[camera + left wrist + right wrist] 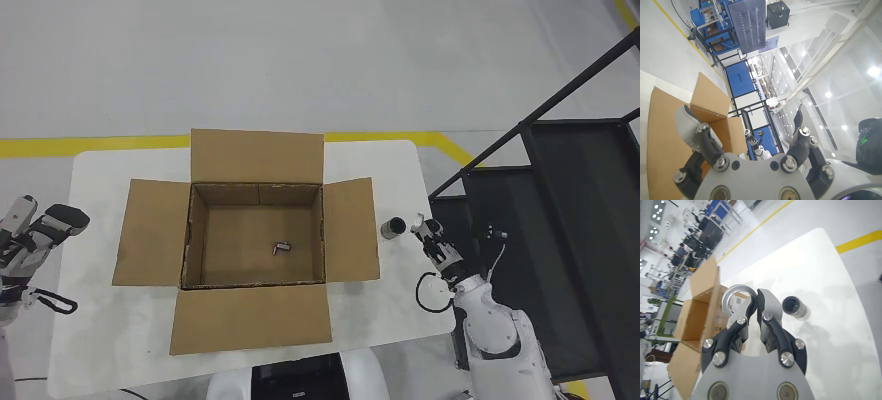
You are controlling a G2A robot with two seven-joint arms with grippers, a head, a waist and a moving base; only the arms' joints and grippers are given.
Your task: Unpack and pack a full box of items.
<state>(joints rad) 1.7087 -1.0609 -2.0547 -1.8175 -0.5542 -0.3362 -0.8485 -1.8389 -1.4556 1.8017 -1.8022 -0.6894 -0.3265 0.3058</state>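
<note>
The right jaws are closed on the rim of a silver ring, pinching 1 side of it so the rest of the ring stands out past the tips on the box side. Just right of these jaws in the wrist view a short metal sleeve with a dark bore rests on the white bench, its open end turned toward the camera. From above, the sleeve sits between the box's right flap and the right jaws, near both, at the right end of the bench. The cardboard box stands open in the middle of the bench with all 4 flaps folded out flat. On its floor, a little right of centre, lies 1 small dark-and-silver part, too small to make out further. The right wrist view looks into the same box from its right side. The left jaws are spread wide apart, over the left edge of the bench and well apart from the box's left flap; their wrist view looks across the box toward the right side. A yellow line runs on the floor beyond the far edge of the bench, and a dark metal frame stands to the right.
</note>
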